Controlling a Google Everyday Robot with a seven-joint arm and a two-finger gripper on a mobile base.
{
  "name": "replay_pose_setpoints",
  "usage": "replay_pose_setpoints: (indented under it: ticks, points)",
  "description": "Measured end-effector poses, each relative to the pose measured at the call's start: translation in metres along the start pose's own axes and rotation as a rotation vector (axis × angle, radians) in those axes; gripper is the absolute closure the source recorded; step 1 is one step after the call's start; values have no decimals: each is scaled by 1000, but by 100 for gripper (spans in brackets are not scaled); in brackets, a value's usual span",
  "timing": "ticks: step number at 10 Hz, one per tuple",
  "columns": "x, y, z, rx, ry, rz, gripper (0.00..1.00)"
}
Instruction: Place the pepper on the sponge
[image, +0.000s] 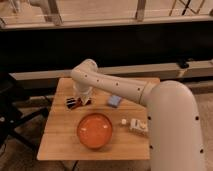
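Seeing gripper (83, 98) low at far side of table (56, 136), just beside black striped bar (73, 103). Can't tell opening or hold. Sponge (114, 101) nearby, untouched

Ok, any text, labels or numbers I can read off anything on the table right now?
None readable.
white bottle: any label is too blurred to read.
black striped bar: stripes only, no legible text.
gripper: at the table's far left, beside the bar; no markings legible.

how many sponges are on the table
1. The sponge sits beyond the orange bowl, slightly right. The gripper is left of it, low over the table, and may hide something beneath.
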Motion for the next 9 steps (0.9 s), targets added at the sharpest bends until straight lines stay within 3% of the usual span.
replay_pose_setpoints:
  ticks: [3, 9]
  points:
    - [32, 14, -6, 8, 8, 37, 97]
    - [87, 69, -12, -18, 21, 105, 97]
